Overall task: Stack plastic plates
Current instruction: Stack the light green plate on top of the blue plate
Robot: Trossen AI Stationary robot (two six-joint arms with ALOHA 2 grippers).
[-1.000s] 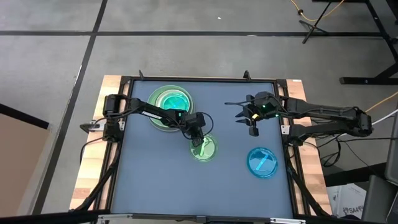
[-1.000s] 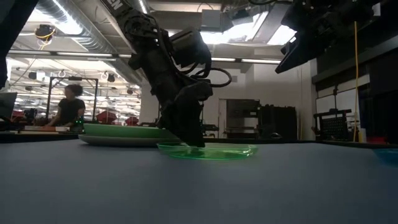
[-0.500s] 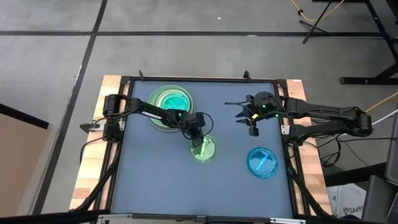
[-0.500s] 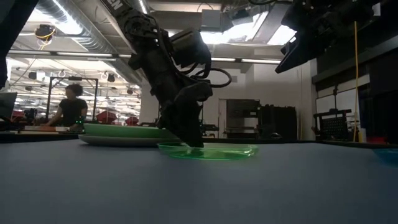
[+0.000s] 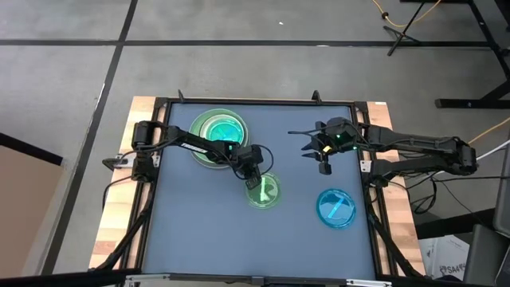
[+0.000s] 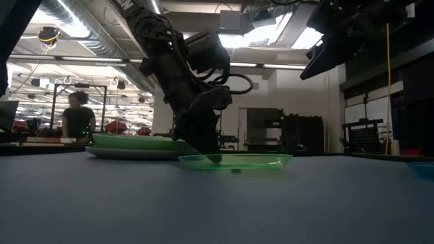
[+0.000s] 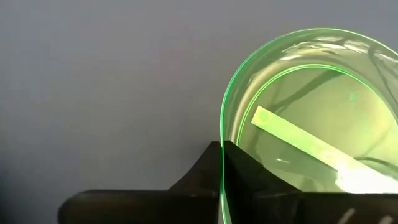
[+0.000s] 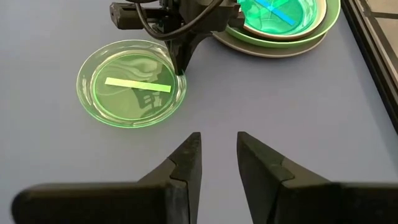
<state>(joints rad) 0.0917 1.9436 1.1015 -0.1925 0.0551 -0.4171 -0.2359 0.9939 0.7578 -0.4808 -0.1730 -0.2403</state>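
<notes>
A small translucent green plate (image 5: 262,191) sits near the middle of the table, its rim pinched between the closed fingers of the left gripper (image 5: 252,182). In the low view the plate (image 6: 234,161) appears tilted slightly or just clear of the surface, though which cannot be told. It looks thin, light and stiff, with a smooth, likely slippery lip; the raised rim is the only real handhold, and a narrow pinch there may let it swing or slide out. A pale strip (image 8: 137,84) lies across the bottom of the dish.

Just behind it, toward the left arm's base, stands the stack of plates (image 5: 218,129): a wide grey one at the bottom, a light green one above, smaller ones nested inside and a cyan one on top. A lone small cyan plate (image 5: 335,208) rests well apart, near the table's right front edge.

The right gripper (image 5: 323,151) hovers above the table's right half with its fingers parted and nothing between them.

The table (image 5: 199,231) is covered in a flat, matte grey-blue surface inside a dark frame, on a wooden base. Beyond it lies a workshop with ceiling lights, racks and benches; a person (image 6: 76,116) stands at a bench far behind the stack.
</notes>
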